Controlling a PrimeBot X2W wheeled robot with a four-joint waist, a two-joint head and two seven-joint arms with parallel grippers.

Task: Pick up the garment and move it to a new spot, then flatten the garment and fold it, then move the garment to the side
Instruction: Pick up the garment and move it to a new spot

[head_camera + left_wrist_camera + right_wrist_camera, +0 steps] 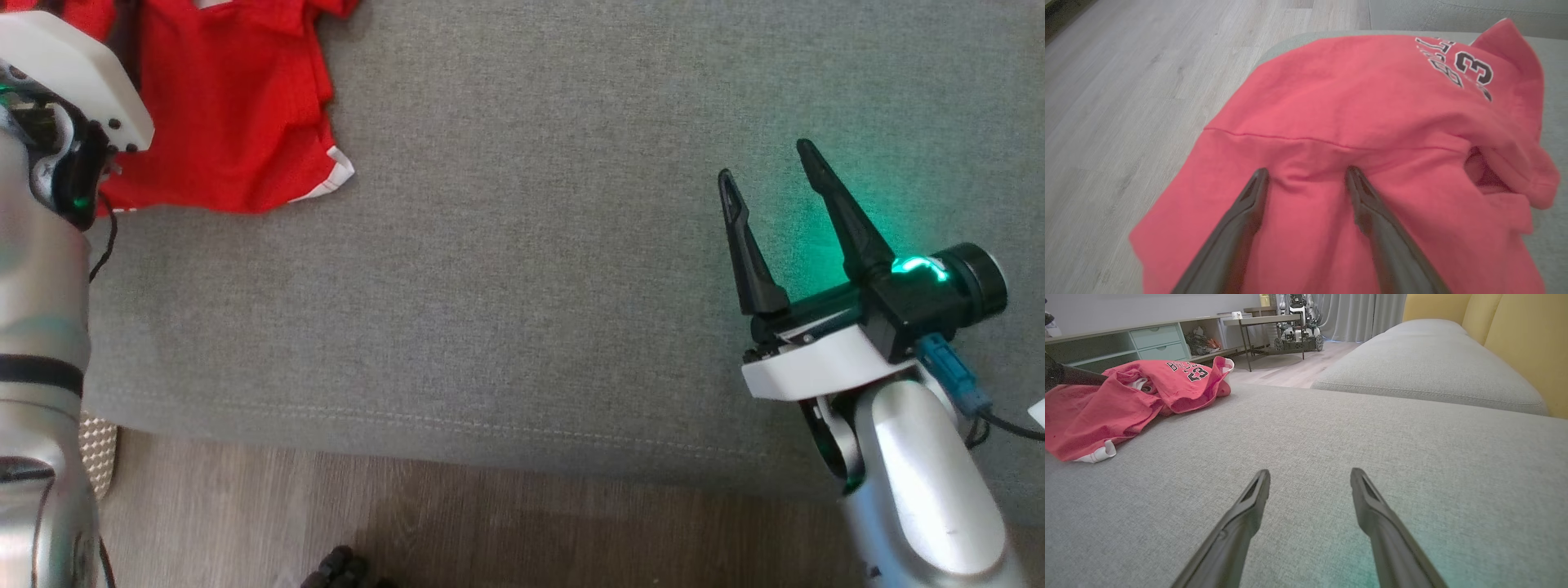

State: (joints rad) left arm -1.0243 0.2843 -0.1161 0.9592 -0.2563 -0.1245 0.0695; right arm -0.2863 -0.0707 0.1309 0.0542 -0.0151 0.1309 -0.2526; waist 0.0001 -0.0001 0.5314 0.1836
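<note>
Left gripper (1306, 175), jaws wide, at the left end of the grey cushion (522, 286), tips seemingly pressing the crumpled red garment (1372, 102) lying there. Right gripper (763, 162), equally wide, stands well apart. Garment's long axis apparently runs away from the robot, white-trimmed hem (335, 175) nearest.

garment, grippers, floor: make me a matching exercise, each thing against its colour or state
Things:
1. garment
2. left gripper
3. right gripper
4. floor

Colour or state:
a. open, over the bare grey cushion
b. red, crumpled
c. pale wood
d. open, over the red cloth

Pairs: 1-b, 2-d, 3-a, 4-c
</note>
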